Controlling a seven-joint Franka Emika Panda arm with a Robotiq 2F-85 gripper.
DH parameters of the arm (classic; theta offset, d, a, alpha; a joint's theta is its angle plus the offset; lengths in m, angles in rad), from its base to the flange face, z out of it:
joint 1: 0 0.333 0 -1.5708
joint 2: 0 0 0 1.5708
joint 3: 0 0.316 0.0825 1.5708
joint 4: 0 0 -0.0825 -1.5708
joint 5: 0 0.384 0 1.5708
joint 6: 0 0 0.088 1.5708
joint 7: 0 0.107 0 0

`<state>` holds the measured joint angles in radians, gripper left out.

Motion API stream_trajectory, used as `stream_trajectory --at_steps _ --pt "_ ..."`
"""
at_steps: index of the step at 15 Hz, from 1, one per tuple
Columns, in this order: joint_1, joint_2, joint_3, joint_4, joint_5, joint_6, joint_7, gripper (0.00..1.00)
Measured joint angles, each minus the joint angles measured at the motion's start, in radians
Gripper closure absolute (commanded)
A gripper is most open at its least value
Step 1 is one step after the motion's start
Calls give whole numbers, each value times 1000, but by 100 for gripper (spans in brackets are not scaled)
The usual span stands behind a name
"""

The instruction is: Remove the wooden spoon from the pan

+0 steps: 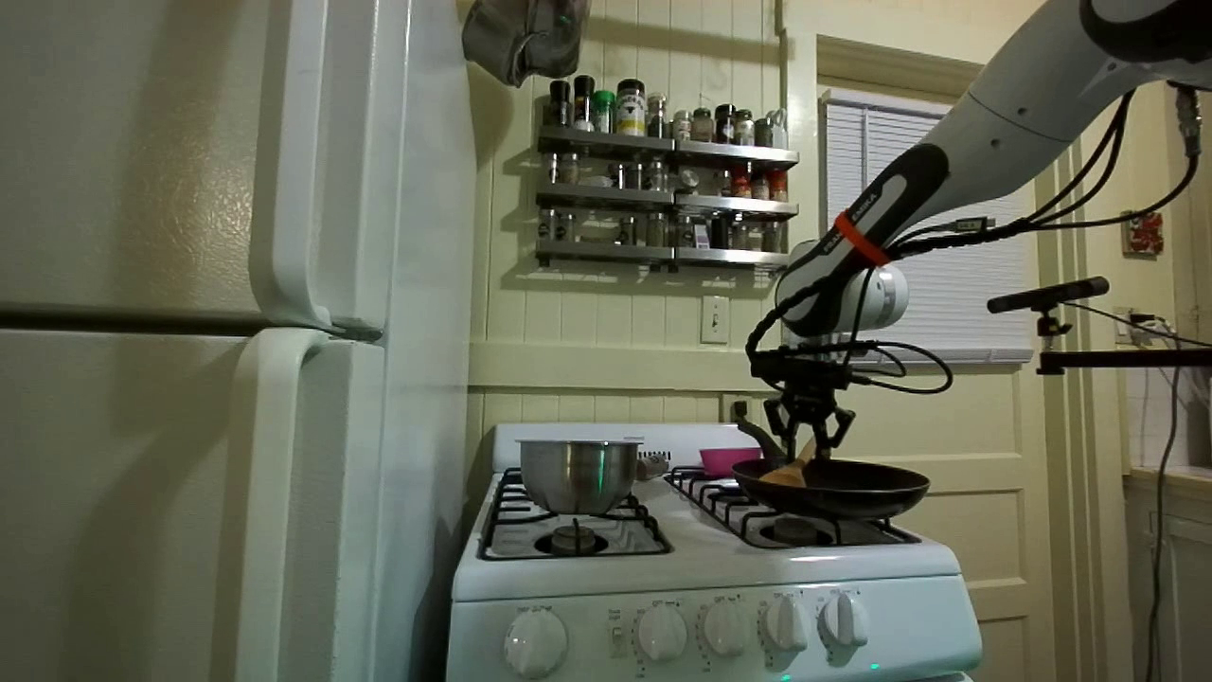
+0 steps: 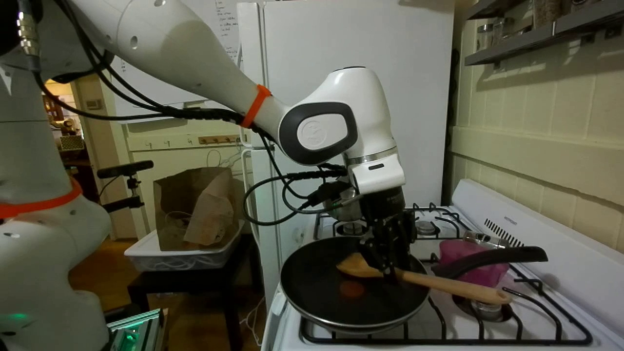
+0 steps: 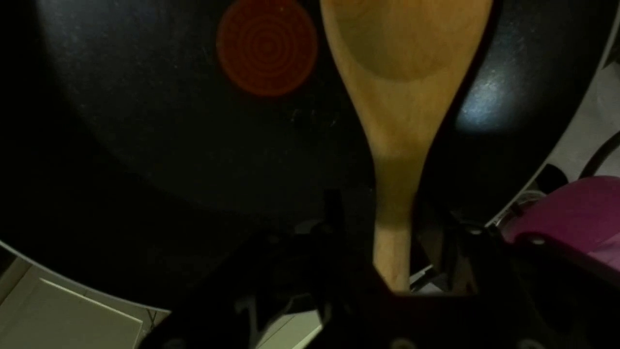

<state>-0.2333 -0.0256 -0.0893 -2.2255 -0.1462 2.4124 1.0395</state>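
The wooden spoon lies in the black frying pan. In an exterior view its bowl rests inside the pan, and its handle crosses the rim beside the pan's dark handle. My gripper points down into the pan, its fingers on either side of the spoon's neck. In the wrist view the spoon runs between the dark fingers, with a visible gap at the right finger. The gripper looks open around the spoon. The fingertips are dark and partly hidden.
The pan stands on the stove grate. A pink bowl sits behind it, close to the pan handle. A steel pot is on the other burner side. Spice shelves hang above, and a white fridge stands beside the stove.
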Motion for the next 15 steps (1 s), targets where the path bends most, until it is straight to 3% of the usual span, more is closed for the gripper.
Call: stream_trajectory --at_steps 5,6,7,8,9,10,15 --pt "9 14 -18 1 0 0 -2 75" --pt "9 17 -21 1 0 0 -3 69" --pt "9 19 -24 1 0 0 -4 70" --pt "9 22 -27 1 0 0 -5 76" --pt "9 23 -29 1 0 0 -6 91" --pt "10 24 -31 1 0 0 -6 99" --pt "22 19 -33 4 -27 0 -8 95"
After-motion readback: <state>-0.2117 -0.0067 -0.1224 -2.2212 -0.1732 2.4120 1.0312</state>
